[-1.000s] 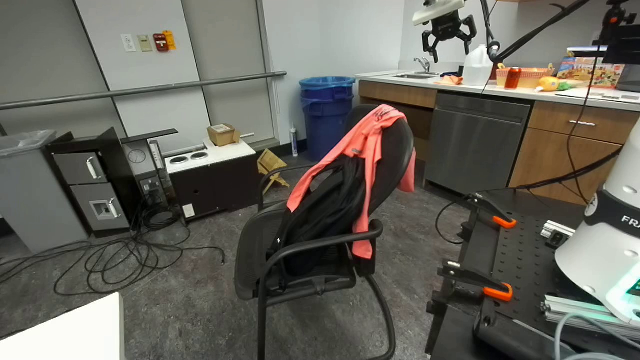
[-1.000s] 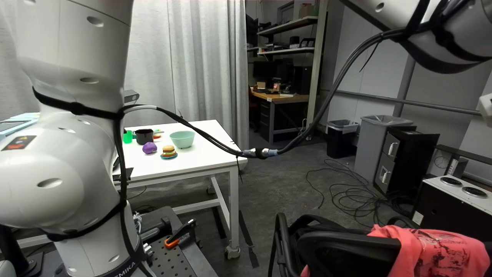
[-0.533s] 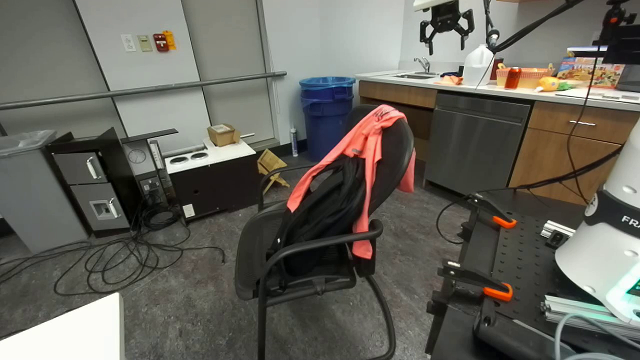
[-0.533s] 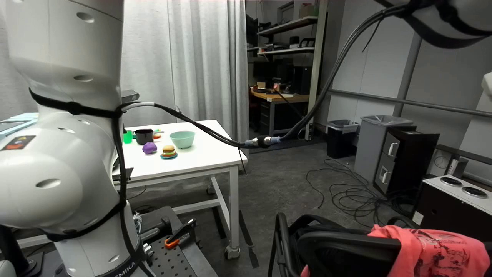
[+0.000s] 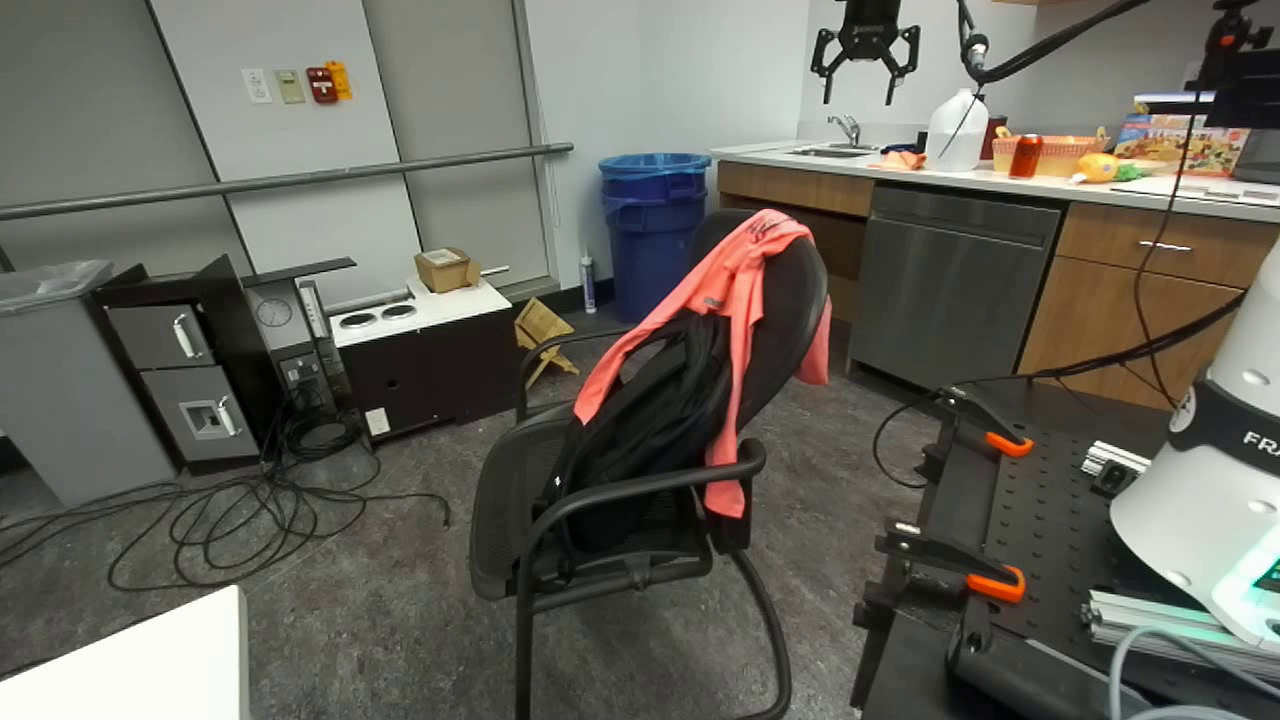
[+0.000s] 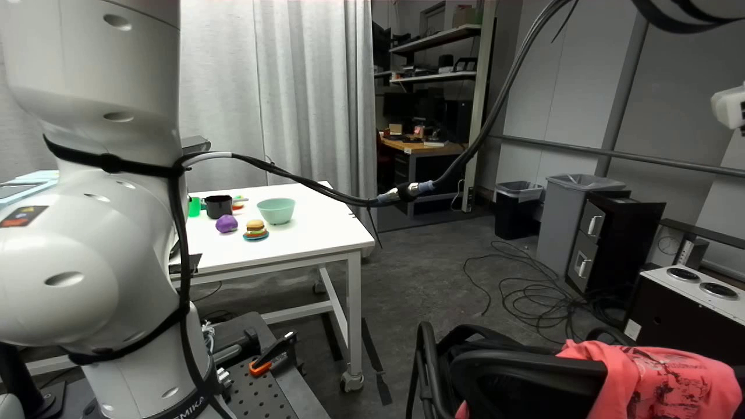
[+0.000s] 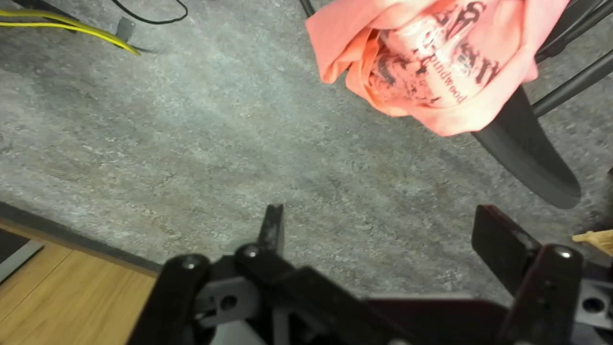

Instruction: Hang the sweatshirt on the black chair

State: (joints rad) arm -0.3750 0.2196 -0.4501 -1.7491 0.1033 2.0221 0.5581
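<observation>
Sweatshirt [image 6: 675, 378] hangs over the backrest [image 5: 788, 320] of the black office chair [image 5: 515, 500]; the gripper [image 5: 859, 97] stands apart, jaws spread; hanging seems complete, only retreat left.

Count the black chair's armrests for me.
2. In an exterior view, the near armrest crosses in front of the sweatshirt's hanging end; the far armrest is across the seat, partly hidden.

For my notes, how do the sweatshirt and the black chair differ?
The sweatshirt is coral and printed; the black chair is plain black. The sweatshirt is limp and creased; the chair holds its shape. The sweatshirt hangs draped over the chair, which stands on the floor. Shared: the open fingers touch neither.
</observation>
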